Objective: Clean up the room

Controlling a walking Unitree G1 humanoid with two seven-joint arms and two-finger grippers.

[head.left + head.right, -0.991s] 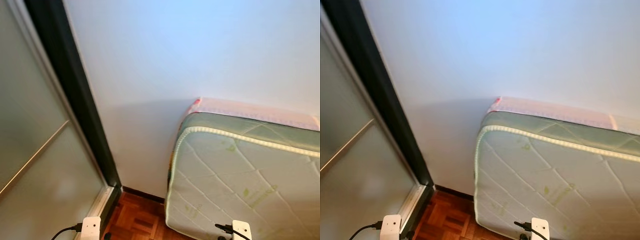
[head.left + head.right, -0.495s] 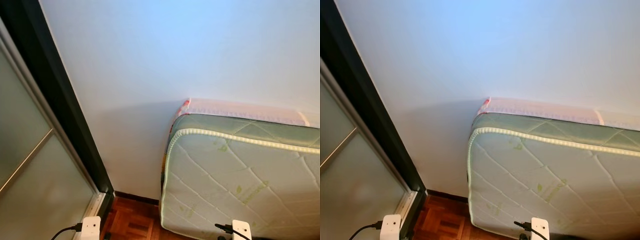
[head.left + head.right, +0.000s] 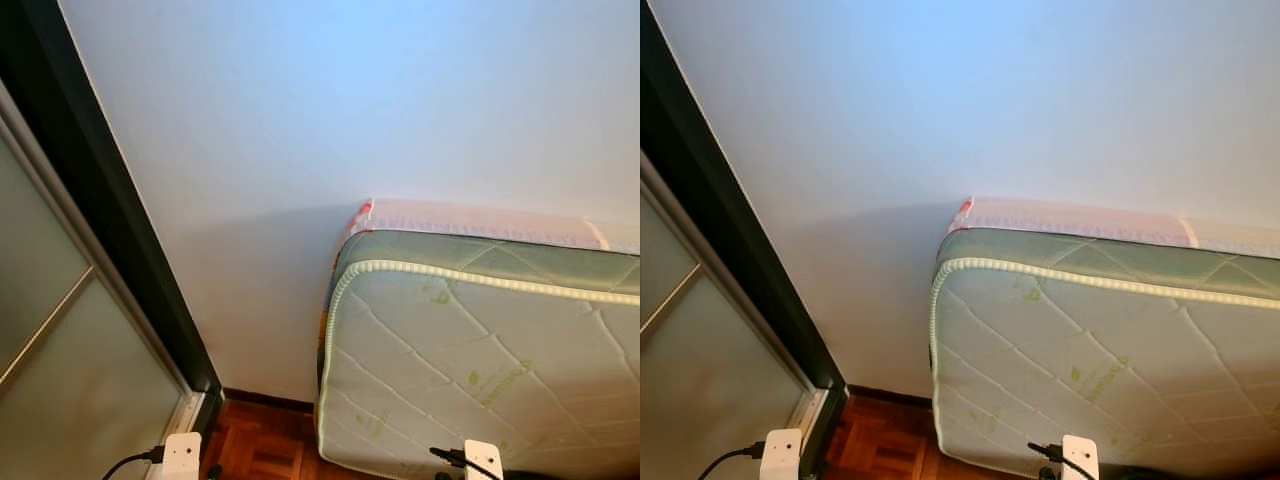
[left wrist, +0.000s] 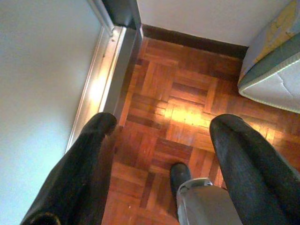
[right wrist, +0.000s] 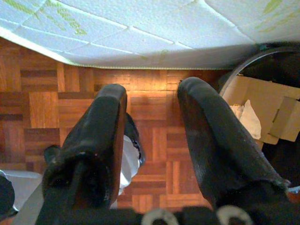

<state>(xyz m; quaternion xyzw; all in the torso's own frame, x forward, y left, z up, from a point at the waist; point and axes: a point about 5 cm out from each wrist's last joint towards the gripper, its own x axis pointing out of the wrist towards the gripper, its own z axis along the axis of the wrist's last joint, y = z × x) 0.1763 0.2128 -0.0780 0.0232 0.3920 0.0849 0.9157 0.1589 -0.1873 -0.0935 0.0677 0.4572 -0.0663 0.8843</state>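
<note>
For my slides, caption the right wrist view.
Open right gripper hanging above parquet floor, beside the quilted mattress edge and torn cardboard.

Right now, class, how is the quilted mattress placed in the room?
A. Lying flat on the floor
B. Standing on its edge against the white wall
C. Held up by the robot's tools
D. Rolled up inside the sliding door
B: the mattress stands on its edge on the parquet floor, backed against the white wall.
</note>
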